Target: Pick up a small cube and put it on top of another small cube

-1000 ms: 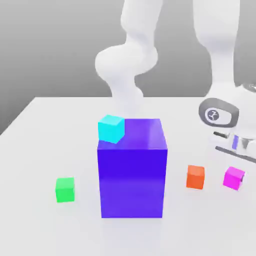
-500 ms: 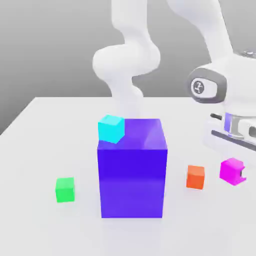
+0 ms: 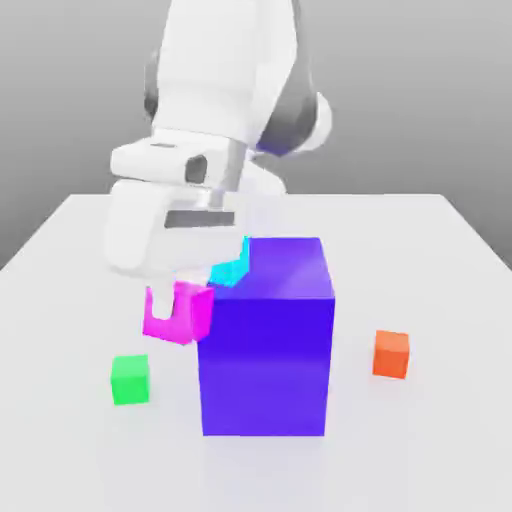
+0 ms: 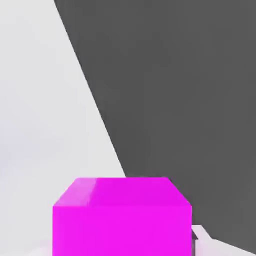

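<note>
Magenta cube [image 3: 180, 311] sits pinched in the gripper [image 3: 178, 312], whose fingers [image 3: 159, 303] are closed on its sides. It hangs in the air above the table [image 3: 70, 300], tipped a little, just beside the top left edge of the big purple-blue block [image 3: 265, 345] in the exterior view. A cyan cube [image 3: 232, 268] rests on that block's top corner, close behind the gripper. The green cube [image 3: 130, 379] lies on the table below and a bit to the exterior view's left. The orange cube [image 3: 391, 354] sits well apart on the right. The hand view shows the magenta cube [image 4: 122, 217] close up, with bare table beyond it.
</note>
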